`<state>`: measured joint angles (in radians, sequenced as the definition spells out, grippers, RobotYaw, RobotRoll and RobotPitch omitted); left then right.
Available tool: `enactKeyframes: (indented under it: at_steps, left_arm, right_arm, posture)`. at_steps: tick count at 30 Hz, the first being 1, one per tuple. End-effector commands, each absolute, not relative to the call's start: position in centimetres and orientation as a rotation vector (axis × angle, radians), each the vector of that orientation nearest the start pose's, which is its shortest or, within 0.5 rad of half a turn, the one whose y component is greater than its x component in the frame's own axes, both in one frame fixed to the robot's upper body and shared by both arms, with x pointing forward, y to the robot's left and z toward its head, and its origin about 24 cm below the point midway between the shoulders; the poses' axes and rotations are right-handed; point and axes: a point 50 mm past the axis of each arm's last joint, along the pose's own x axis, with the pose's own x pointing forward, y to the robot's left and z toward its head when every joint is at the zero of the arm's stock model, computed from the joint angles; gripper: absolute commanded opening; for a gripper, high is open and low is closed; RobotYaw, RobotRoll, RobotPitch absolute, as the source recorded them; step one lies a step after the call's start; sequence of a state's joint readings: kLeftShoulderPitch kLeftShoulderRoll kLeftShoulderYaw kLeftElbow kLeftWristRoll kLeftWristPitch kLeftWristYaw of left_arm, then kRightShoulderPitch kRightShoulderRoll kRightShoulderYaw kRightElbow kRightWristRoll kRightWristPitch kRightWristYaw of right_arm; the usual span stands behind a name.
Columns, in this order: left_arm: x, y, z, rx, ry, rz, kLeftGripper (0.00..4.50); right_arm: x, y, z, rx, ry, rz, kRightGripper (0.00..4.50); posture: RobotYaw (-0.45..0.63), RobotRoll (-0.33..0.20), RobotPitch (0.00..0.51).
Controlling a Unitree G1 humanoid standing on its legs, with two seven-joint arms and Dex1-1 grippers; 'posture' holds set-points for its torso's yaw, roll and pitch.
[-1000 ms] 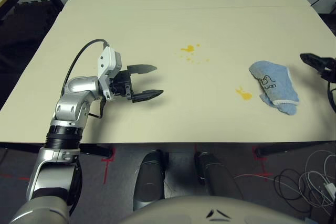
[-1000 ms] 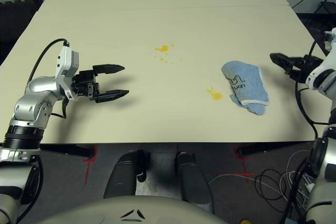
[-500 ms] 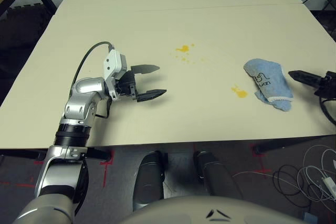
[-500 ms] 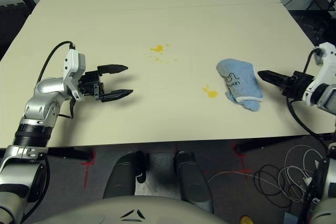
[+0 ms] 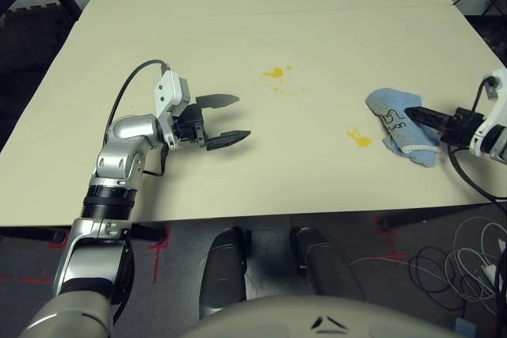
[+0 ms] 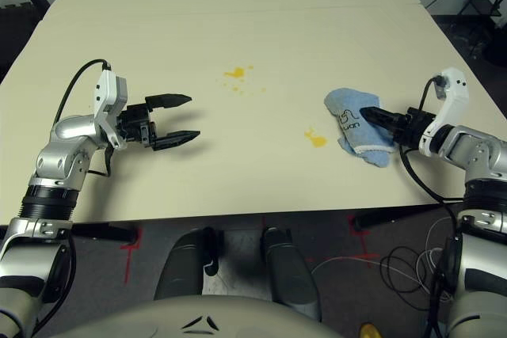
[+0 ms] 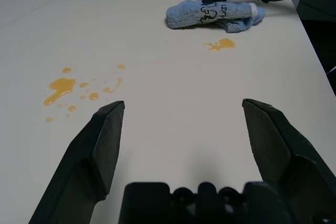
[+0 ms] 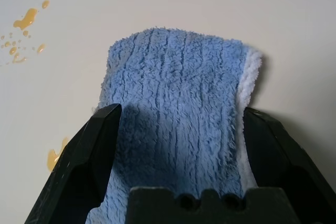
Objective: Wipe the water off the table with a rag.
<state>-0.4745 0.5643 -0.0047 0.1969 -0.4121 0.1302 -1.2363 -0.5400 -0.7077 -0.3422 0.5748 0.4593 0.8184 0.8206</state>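
Right gripper (image 6: 371,116) now over rag (image 6: 354,127), spread wide, beside table (image 6: 277,45) edge; left gripper (image 6: 184,119) parted.

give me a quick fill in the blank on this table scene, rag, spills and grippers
1. The rag is light ____ in colour.
2. The right gripper has its fingers open on either side of the ____.
3. The left gripper hovers over the table with its fingers ____.
4. The water patch nearest the rag is ____ in colour.

Missing words: blue; rag; open; yellow-orange
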Motion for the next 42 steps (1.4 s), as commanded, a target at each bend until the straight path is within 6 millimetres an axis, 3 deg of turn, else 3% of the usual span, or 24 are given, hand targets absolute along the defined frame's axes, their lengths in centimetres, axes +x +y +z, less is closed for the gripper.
enactKeyframes:
  at_steps: [1, 10, 11, 14, 21, 24, 34, 42]
  left_arm:
    - [29.9, 19.1, 15.1, 0.213, -0.072, -1.23, 4.5]
    - [29.9, 19.3, 15.2, 0.204, -0.071, -1.216, 4.5]
    - [29.9, 19.4, 15.2, 0.204, -0.072, -1.215, 4.5]
    - [29.9, 19.4, 15.3, 0.205, -0.072, -1.213, 4.5]
    - [29.8, 19.4, 15.2, 0.208, -0.07, -1.209, 4.5]
    - [29.8, 19.5, 15.1, 0.211, -0.068, -1.207, 4.5]
    - [29.9, 19.9, 15.0, 0.225, -0.064, -1.194, 4.5]
    - [30.0, 20.1, 14.9, 0.244, -0.058, -1.186, 4.5]
  right_arm:
    - [30.0, -30.7, 8.0, 0.44, 0.584, 0.375, 4.48]
    - [30.3, -29.1, 6.9, 0.427, 0.636, 0.421, 4.48]
    - [30.2, -29.1, 6.8, 0.423, 0.643, 0.422, 4.31]
    - [30.1, -29.2, 6.6, 0.408, 0.659, 0.421, 3.59]
    - [29.9, -29.7, 6.7, 0.382, 0.657, 0.421, 1.09]
    - [30.1, -29.9, 7.3, 0.38, 0.628, 0.42, 0.27]
    - [31.3, -29.7, 10.9, 0.431, 0.476, 0.453, 0.17]
    - [30.7, -27.1, 9.6, 0.403, 0.57, 0.546, 0.16]
  posture:
    - [0.06, 0.0, 0.21]
    - [0.06, 0.0, 0.211]
    - [0.06, 0.0, 0.211]
    - [0.06, 0.0, 0.212]
    - [0.06, 0.0, 0.21]
    - [0.06, 0.0, 0.209]
    - [0.07, 0.0, 0.207]
    - [0.07, 0.0, 0.212]
